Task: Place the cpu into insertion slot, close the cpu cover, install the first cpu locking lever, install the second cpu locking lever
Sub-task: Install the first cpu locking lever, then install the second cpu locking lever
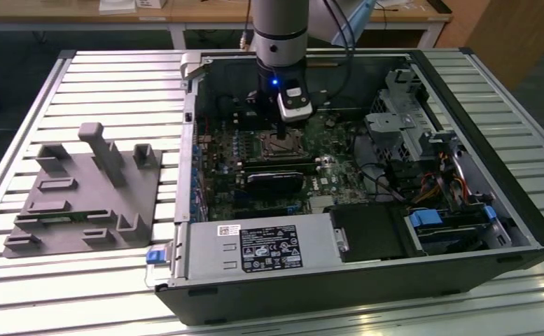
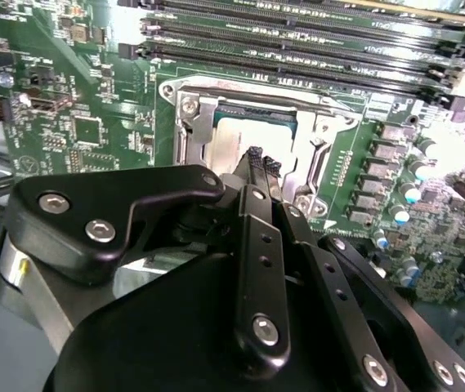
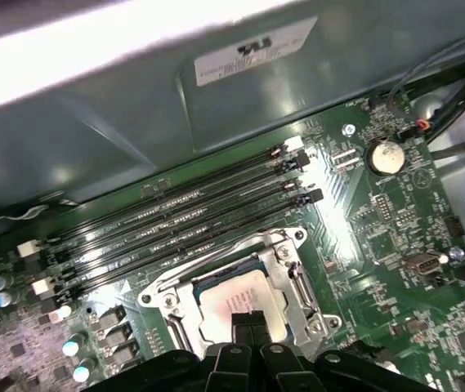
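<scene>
Matt pale cpu point(image 3: 236, 304) sits under a shiny bare-metal cpu cover point(image 3: 293, 282) (black fingers point(image 2: 254, 157) look matt).

Printed labels, none legible: a black label point(image 1: 272, 250) and small white sticker point(image 1: 229, 230) on the grey power-supply housing point(image 1: 253, 245); a white sticker point(image 3: 257, 51) on the grey case wall point(image 3: 134, 122), characters blurred.

The arm point(image 1: 279, 42) is held upright, wrist pointed straight down, with the gripper point(image 2: 260, 162) fingers point(image 3: 249, 322) pressed together.
</scene>
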`<state>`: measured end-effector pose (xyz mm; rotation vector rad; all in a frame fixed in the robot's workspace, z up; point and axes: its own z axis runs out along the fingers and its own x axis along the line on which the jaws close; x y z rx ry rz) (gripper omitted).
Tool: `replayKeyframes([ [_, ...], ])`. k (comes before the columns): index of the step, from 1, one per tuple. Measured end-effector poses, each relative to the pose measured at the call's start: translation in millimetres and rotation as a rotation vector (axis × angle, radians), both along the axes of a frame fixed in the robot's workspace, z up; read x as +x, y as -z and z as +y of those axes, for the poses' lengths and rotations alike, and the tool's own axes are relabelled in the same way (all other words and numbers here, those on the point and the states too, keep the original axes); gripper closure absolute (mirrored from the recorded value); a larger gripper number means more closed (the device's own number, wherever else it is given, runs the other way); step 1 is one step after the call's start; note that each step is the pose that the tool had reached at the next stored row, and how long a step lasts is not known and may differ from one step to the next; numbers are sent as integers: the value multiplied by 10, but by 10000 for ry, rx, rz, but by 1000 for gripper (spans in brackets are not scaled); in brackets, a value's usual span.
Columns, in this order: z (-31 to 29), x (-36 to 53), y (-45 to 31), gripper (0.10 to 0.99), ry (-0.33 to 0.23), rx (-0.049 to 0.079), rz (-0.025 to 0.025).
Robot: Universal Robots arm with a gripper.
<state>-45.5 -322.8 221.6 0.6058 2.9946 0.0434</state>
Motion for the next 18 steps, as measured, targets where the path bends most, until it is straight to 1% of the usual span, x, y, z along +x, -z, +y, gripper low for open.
replayKeyframes([
  [4,0,0,-97,980,0,1,0],
  [6,0,0,-124,980,0,0,1],
  [18,0,-5,-127,980,-2,6,-3],
])
